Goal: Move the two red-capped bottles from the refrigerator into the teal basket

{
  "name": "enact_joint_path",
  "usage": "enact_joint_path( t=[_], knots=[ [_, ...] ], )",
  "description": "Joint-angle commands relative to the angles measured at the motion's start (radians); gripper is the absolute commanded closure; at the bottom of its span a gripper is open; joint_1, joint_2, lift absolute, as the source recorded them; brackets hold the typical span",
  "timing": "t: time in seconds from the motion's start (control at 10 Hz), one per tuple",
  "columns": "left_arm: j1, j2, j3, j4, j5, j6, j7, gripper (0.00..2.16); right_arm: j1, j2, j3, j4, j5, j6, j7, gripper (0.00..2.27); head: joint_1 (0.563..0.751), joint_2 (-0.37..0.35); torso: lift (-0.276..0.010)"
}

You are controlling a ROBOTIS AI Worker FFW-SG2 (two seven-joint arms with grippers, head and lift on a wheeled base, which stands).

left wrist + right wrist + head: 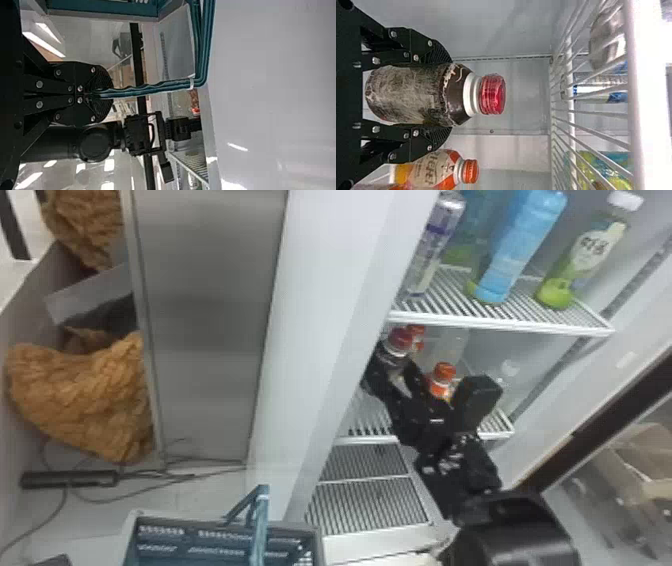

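Inside the refrigerator, my right gripper (395,371) is around a dark bottle with a red cap (400,341). In the right wrist view both fingers of my right gripper (447,95) press the sides of this dark bottle (407,95), below its shoulder. Beside it stands a bottle with an orange-red cap (443,376), seen also as an orange-labelled bottle (433,168) outside the fingers. Another red-orange cap (417,333) is behind the dark bottle. The teal basket (200,541) is at the bottom, left of the refrigerator. My left gripper (104,93) is shut on the basket handle (146,89).
The upper wire shelf (500,317) hangs over the bottles and carries a blue bottle (522,245), a green bottle (580,260) and a tall can (432,245). A white refrigerator side panel (320,340) rises between basket and shelves. Cables (165,476) lie on the floor.
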Motion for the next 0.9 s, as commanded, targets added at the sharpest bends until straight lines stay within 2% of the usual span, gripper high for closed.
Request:
enact_joint_path(
  t=[0.0,0.3,0.8],
  knots=[
    [0.0,0.0,0.0,0.0,0.0,-0.002,-0.002,1.16,0.072,0.001,-0.019,-0.103,-0.015,0.035,0.003,0.83,0.695,-0.35,-0.224],
    [0.0,0.0,0.0,0.0,0.0,-0.005,-0.002,1.16,0.19,0.002,-0.029,-0.235,-0.063,0.067,0.015,0.83,0.695,-0.35,-0.224],
    [0.003,-0.002,0.006,0.0,0.002,-0.012,-0.005,1.16,0.426,0.007,-0.08,-0.515,-0.139,0.273,0.032,0.83,0.695,-0.35,-0.224]
  ],
)
